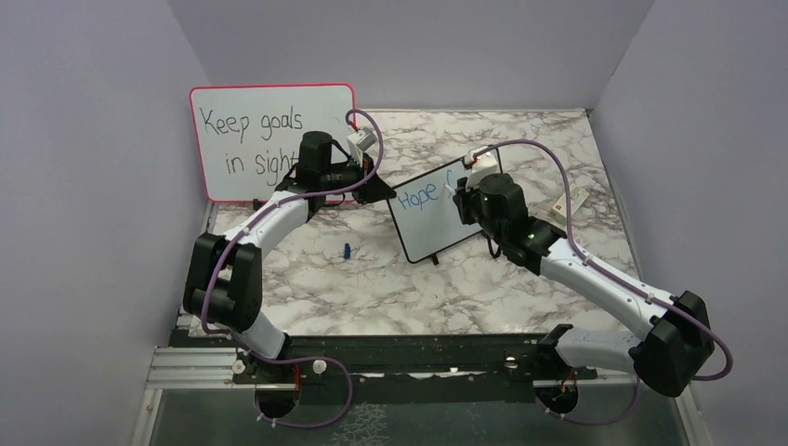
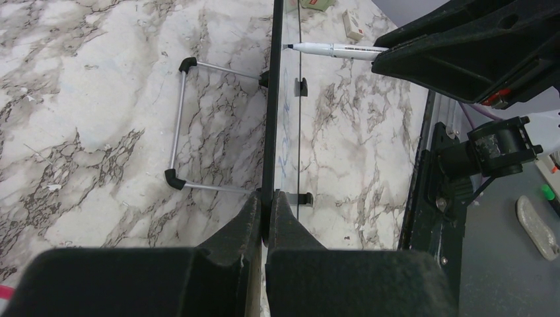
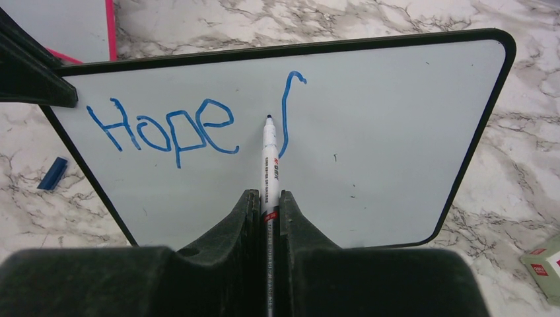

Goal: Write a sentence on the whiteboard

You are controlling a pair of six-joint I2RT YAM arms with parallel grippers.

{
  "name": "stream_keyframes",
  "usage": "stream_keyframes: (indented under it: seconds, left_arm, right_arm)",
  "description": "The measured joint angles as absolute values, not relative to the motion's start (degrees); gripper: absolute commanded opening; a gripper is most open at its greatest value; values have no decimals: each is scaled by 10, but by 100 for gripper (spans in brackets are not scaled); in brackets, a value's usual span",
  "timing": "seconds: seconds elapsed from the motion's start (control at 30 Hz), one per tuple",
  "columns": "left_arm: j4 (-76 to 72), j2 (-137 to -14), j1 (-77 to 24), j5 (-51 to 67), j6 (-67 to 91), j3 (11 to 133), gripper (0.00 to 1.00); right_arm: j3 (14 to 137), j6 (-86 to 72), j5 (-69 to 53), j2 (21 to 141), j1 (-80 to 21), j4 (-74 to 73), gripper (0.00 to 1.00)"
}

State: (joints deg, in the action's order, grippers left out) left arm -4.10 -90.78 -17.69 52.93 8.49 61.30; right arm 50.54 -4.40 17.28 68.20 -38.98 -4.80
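The small black-framed whiteboard [image 1: 432, 230] stands tilted at the table's middle. It also shows in the right wrist view [image 3: 396, 152] and edge-on in the left wrist view [image 2: 271, 99]. On it is blue writing [image 3: 165, 129]: "Hope" and one tall stroke of a following letter. My left gripper [image 2: 267, 198] is shut on the board's frame at its left edge [image 1: 388, 190]. My right gripper [image 3: 267, 195] is shut on a white marker [image 3: 269, 158]. The marker's tip sits at the board face just left of the tall stroke. The marker also shows in the left wrist view [image 2: 330, 49].
A larger pink-framed board [image 1: 251, 139] with black handwriting stands at the back left against the wall. A blue marker cap [image 1: 346, 250] lies on the marble left of the small board. Small white boxes [image 1: 569, 200] lie at the right. Purple walls enclose the table.
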Motion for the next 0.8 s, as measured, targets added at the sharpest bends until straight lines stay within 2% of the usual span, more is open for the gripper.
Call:
stream_keyframes:
  seconds: [0.8]
  left_arm:
    - [-38, -908, -177, 529, 85, 614, 0]
  right_arm:
    - [514, -34, 207, 691, -384, -45, 1]
